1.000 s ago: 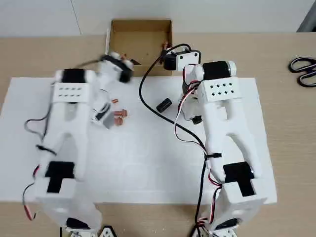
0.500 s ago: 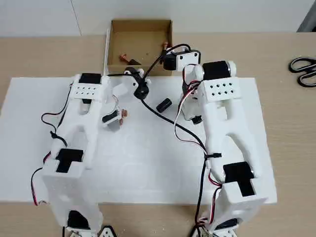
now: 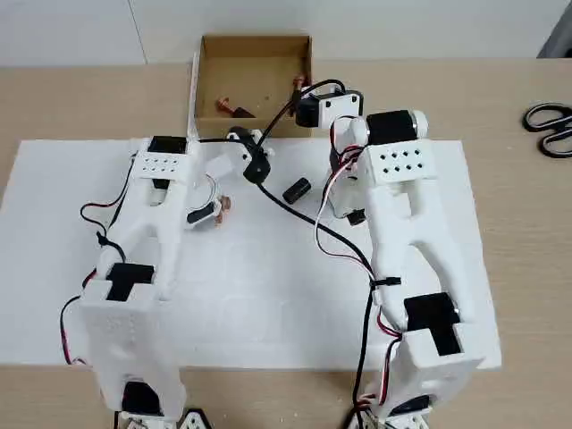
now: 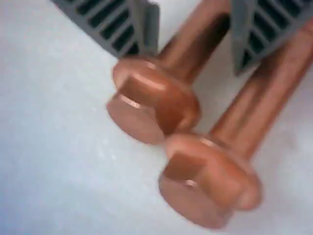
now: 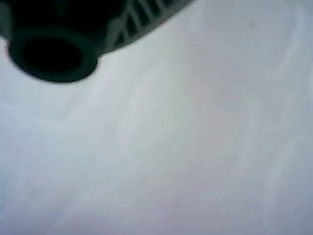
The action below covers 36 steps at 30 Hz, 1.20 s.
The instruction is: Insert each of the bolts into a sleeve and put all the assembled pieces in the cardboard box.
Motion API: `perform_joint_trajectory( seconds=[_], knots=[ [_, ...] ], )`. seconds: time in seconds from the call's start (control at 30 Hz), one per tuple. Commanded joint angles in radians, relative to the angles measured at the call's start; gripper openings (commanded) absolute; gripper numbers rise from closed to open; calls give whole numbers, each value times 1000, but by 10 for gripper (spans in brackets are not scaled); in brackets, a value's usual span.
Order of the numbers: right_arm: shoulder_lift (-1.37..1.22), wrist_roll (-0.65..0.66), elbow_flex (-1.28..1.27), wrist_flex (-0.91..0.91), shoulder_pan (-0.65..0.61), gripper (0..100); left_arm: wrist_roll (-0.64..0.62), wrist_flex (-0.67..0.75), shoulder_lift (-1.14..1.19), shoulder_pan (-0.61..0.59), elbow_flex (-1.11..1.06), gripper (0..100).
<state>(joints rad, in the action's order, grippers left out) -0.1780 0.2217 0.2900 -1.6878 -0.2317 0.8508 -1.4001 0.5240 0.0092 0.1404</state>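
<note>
Two copper bolts lie side by side, flanged heads close together. The first bolt (image 4: pixel 155 100) has its shank between the spread fingers of the left gripper (image 4: pixel 193 54). The second bolt (image 4: pixel 210 183) lies just outside one finger. The held sleeve (image 5: pixel 51 56), black, sits clamped in the right gripper (image 5: pixel 83 29), its bore facing the wrist. The loose sleeve (image 3: pixel 297 189) lies between both grippers. Beyond them the open cardboard box (image 3: pixel 255 46) holds an assembled piece (image 3: pixel 231 108).

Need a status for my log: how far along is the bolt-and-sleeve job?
Done: a copper-and-black piece and another lie in the brown cardboard box. In hand: the left end effector straddles one copper metal bolt, open, a second bolt beside it; the right end effector grips a black tubular sleeve. Left: both bolts and a loose black sleeve on the white foam sheet.
</note>
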Motion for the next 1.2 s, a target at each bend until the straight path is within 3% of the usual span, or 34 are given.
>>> perform_joint_trajectory(
  seconds=[0.0, 0.2, 0.37, 0.7, 0.93, 1.17],
  knots=[
    [59, 5, 11, -16, 2, 4, -2, 12, 14, 23, 21, 90],
    [59, 5, -29, -7, 2, 4, -5, -15, 34, 77, 19, 88],
    [61, 5, -31, -7, 5, 4, -6, -66, 26, 101, 28, 13],
    [61, 5, -31, -7, 1, 4, -37, -324, 26, 137, 211, 6],
    [61, 5, -31, -7, 5, 4, -163, -351, -18, 184, 289, 6],
    [62, 8, -31, -7, 4, 4, -520, -351, -95, 176, 231, 6]
  ],
)
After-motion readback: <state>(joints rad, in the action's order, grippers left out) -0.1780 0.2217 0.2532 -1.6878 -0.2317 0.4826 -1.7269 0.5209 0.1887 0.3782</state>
